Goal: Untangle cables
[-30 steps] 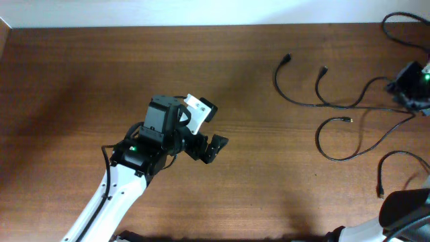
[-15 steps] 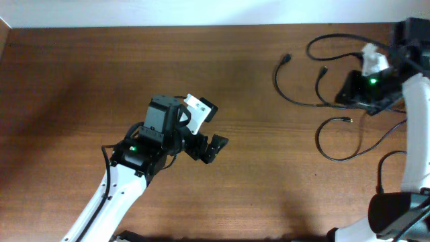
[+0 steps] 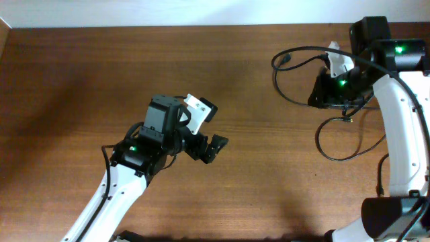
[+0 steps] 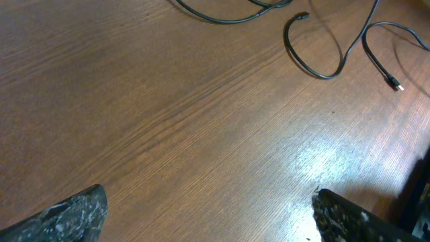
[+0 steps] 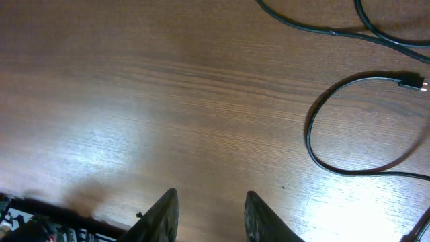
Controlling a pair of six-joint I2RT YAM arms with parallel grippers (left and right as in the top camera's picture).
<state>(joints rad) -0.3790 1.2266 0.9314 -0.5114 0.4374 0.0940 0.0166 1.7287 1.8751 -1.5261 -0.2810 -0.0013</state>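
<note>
Currently left arm reaches in from 7 o'clock, left gripper [image 4: 208, 225] over mid-table, jaws spread wide, empty. Right arm comes up the 3 o'clock edge, right gripper [image 5: 211, 218] high over the wood, fingers at a narrow gap, nothing between them. Cables [image 3: 320, 142]: thin black cords, loose loops, small plugs, lying around 2–3 o'clock. Table [image 3: 80, 81]: brown wood grain, glossy glare. White wall [image 3: 201, 10] at 12.

Left of the cables [image 5: 309, 134], you have bare table [image 3: 80, 101] to pass over, free up to the left arm [image 3: 144, 151]. Over the cables' upper loops, the right arm [image 3: 396, 114] blocks the way; between the loops, only narrow gaps.
</note>
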